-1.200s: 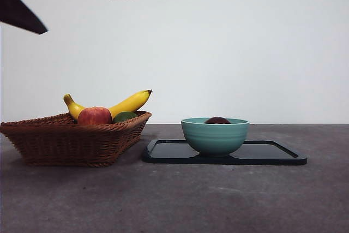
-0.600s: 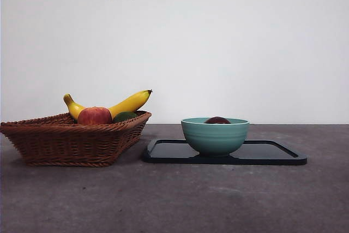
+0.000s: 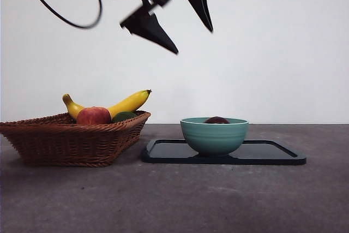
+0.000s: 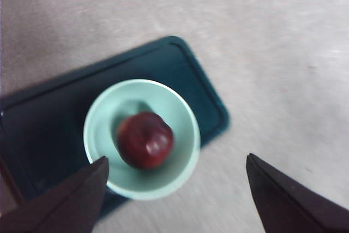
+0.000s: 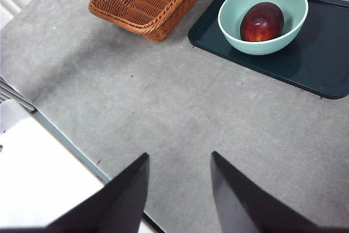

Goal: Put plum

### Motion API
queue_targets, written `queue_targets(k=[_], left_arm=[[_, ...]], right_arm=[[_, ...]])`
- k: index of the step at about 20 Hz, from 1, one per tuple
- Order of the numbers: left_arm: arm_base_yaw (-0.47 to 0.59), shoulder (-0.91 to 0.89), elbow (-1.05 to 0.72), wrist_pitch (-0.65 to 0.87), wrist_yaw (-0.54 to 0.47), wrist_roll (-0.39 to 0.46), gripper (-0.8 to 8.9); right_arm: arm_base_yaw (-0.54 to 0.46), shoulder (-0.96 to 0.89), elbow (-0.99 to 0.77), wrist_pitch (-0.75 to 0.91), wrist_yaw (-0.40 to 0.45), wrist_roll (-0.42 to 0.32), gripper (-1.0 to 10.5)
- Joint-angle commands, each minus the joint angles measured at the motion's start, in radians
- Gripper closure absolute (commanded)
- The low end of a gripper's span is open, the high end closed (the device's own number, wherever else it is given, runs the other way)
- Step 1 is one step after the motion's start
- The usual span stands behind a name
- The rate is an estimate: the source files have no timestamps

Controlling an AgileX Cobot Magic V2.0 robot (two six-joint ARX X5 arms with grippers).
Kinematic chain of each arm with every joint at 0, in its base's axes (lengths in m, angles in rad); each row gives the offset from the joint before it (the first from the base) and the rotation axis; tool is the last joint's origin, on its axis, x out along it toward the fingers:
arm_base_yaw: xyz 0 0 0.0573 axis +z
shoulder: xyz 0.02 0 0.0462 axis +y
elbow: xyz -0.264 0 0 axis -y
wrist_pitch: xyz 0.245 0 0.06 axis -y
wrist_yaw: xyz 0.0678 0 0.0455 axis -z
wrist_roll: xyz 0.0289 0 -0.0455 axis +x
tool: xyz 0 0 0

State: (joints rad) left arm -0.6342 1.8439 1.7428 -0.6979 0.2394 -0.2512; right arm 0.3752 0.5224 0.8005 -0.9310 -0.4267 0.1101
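Plum (image 4: 145, 139) lies inside the green bowl (image 4: 184, 159) on the dark tray (image 4: 49, 113) — from the front only its top (image 3: 217, 120) shows above the rim. The left gripper (image 4: 174, 189) hangs high above it, jaws wide apart and empty, blurred. The right gripper (image 5: 179, 175) waits over bare desk (image 5: 163, 107) — jaws parted, empty.

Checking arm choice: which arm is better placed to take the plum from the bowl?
Left. Its open pincer hangs above the bowl, looking down on the plum; the right pincer waits by the table's edge.
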Motion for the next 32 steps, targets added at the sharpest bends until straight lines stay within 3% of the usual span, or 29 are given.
queue_targets(k=[1,14,32], left_arm=[[-0.017,0.082,0.076,0.011,-0.012,-0.004,4.12],[-0.08,0.325,0.149,0.047,-0.12,0.014,4.13],[-0.093,0.394,0.149,0.056,-0.162,0.042,4.13]], right_arm=[[0.005,0.005,0.007,0.006,-0.003,0.01,7.7],[0.005,0.005,0.007,-0.042,-0.001,0.006,7.7],[0.005,0.005,0.007,-0.065,0.0,0.002,7.7]])
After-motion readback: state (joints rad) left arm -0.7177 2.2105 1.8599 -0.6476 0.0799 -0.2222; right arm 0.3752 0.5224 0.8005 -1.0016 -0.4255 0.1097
